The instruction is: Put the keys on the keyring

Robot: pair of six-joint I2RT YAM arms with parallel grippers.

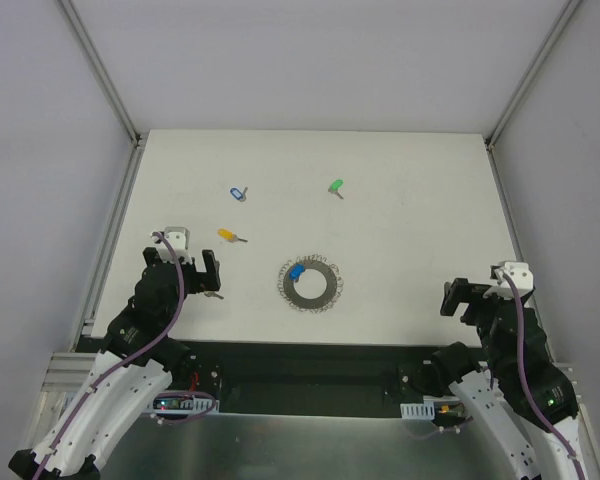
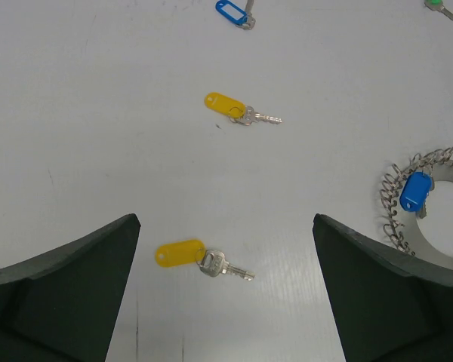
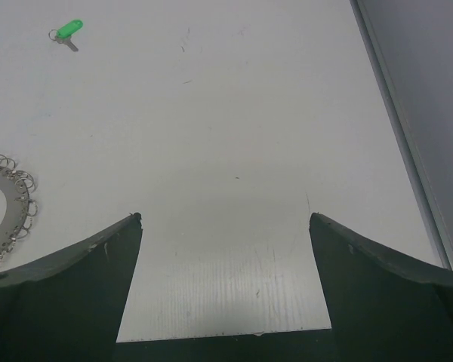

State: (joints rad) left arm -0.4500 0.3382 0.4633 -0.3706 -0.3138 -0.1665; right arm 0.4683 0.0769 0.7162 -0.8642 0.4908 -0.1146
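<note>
A white table (image 1: 410, 230) seen from above, with two robot arms at its near edge. The keyring (image 1: 311, 284), a flat grey metal ring edged with small wire loops, lies near the middle of the table, between the two arms. A blue-tagged key (image 1: 299, 271) rests on the ring's far-left part.

Three more keys lie loose beyond the ring:
- a yellow-tagged key (image 1: 227, 235), far-left of the ring
- another blue-tagged key (image 1: 239, 192), farther off in the same direction
- a green-tagged key (image 1: 335, 186), straight beyond the ring

The left gripper (image 1: 188, 262) hangs left of the ring, jaws spread wide and holding nothing. The right gripper (image 1: 477, 296) hangs well to the right of the ring, jaws likewise wide and empty.

The left wrist camera shows, between its own fingers, a second yellow-tagged key (image 2: 180, 253) lying left of the ring. The overhead view does not show this key clearly. The same camera shows the ring's wire loops and the blue tag lying over them.

The right wrist camera shows only the ring's right edge (image 3: 11, 204), the green-tagged key and bare table between its fingers.
</note>
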